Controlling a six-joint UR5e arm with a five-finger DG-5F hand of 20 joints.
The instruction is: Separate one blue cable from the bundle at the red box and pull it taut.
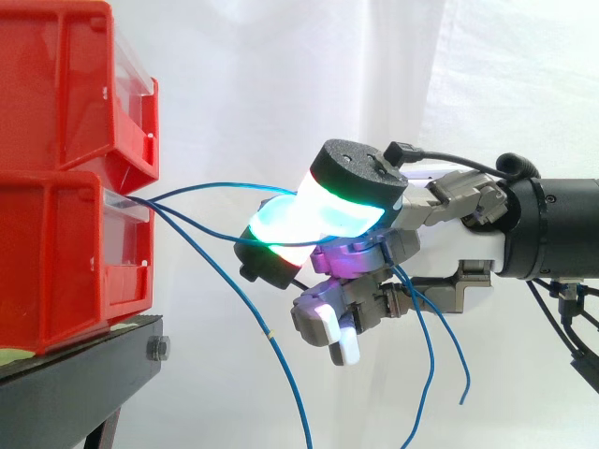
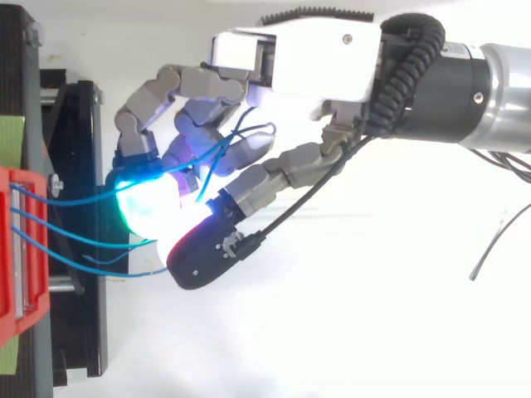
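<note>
At the far left of the side view I see an upper red bin stacked on a lower red bin, both on the black stand. The blue cables fan out of the lower bin's front. One blue cable arcs across to the hand, whose curled fingers press their glowing pads together on it. The cable bows a little and is not straight. A slack cable sags away underneath and drops off the bottom edge. Further right, loose blue ends dangle beneath the palm. The top view shows me more. There the cables leave the bin spaced apart, the uppermost runs into the cyan glow, and a blue loop threads between the fingers. A white curtain hangs behind.
</note>
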